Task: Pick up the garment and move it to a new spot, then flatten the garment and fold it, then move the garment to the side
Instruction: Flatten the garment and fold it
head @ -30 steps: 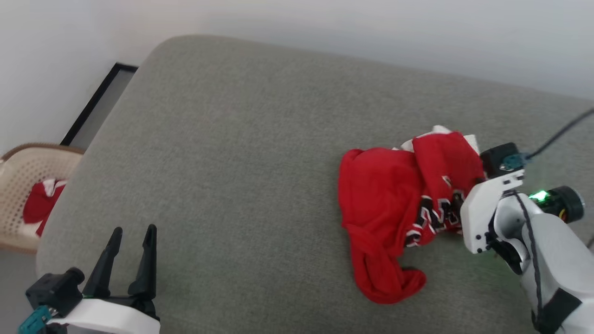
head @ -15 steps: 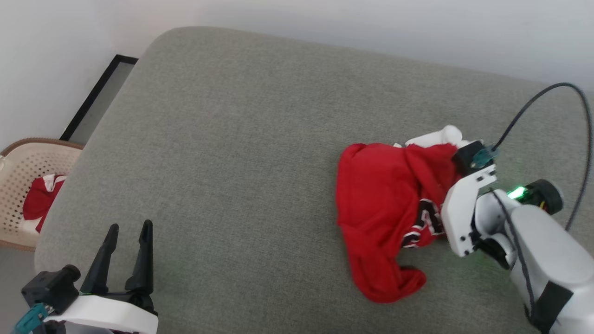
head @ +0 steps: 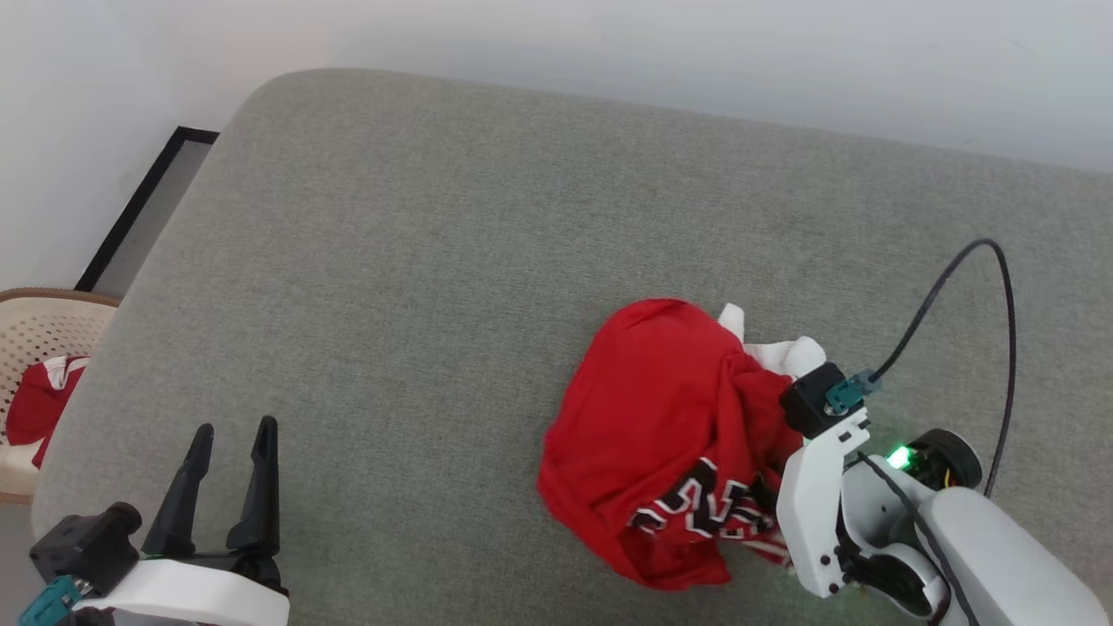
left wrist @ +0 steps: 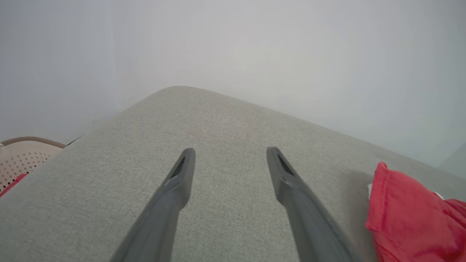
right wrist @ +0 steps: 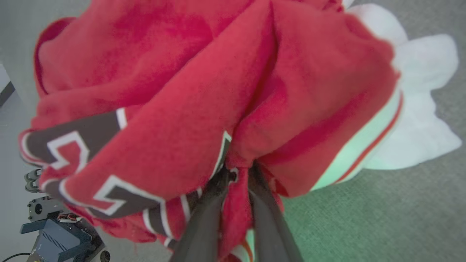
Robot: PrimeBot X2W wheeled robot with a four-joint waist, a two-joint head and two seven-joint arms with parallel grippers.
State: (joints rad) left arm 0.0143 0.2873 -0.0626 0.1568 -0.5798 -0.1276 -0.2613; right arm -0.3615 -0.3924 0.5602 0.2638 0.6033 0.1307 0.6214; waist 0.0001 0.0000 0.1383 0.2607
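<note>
The garment [head: 661, 409] is a crumpled red jersey with white sleeves and black numerals, bunched at the right front of the grey cushion [head: 417, 287]. My right gripper [right wrist: 237, 174] is shut on a fold of the garment [right wrist: 174, 120], its fingertips buried in the red cloth. In the head view the right wrist stands over the cloth's right edge and hides those fingers. My left gripper [head: 230, 435] is open at the lower left, above bare cushion, far from the jersey. The left wrist view shows the left gripper [left wrist: 229, 153] with nothing between its fingers and the garment [left wrist: 407, 218] off to the right.
A beige perforated basket [head: 30, 326] holding another red cloth stands off the cushion's left edge. A dark-framed floor strip [head: 139, 209] runs by the far left corner. A white wall rises behind. A black cable [head: 1000, 287] loops from the right wrist.
The right gripper has pulled the jersey toward the front and left across the cushion, rebunching it. The camera has shifted too. The left gripper stays open in place.
</note>
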